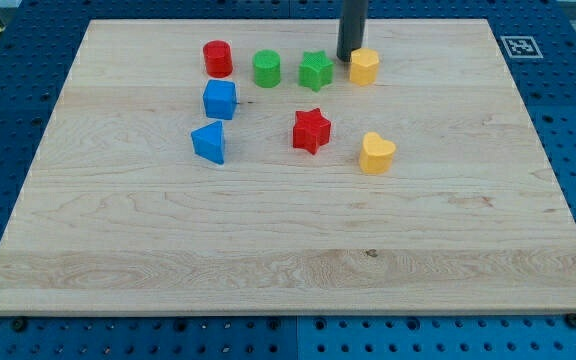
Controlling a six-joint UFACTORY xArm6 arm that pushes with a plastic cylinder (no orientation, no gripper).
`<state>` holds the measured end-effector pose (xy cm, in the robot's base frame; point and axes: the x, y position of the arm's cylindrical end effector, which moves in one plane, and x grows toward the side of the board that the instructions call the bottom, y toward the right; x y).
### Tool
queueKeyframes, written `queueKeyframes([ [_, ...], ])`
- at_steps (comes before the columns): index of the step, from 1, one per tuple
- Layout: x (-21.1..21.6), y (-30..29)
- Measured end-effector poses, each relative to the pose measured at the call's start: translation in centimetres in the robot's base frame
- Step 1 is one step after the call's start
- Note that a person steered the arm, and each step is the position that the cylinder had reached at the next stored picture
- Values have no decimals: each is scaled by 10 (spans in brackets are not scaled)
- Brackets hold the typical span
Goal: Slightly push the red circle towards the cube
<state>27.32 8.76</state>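
The red circle (217,58) stands near the view's top, left of centre. The blue cube (220,99) sits just below it, a small gap apart. My tip (349,58) comes down from the view's top edge, well to the right of the red circle. It stands between the green star (316,70) and the yellow hexagon-like block (365,66), close against the yellow block's left side.
A green circle (266,69) sits between the red circle and the green star. A blue triangle (209,141) lies below the cube. A red star (311,130) and a yellow heart (376,153) lie mid-board. The wooden board (288,260) rests on a blue pegboard.
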Motion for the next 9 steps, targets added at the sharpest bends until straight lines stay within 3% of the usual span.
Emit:
queueKeyframes([
  [1,2,9],
  [2,-10,-20],
  [4,-31,-163],
  [6,-27,-196],
  [8,-2,-193],
  [9,-15,-227],
])
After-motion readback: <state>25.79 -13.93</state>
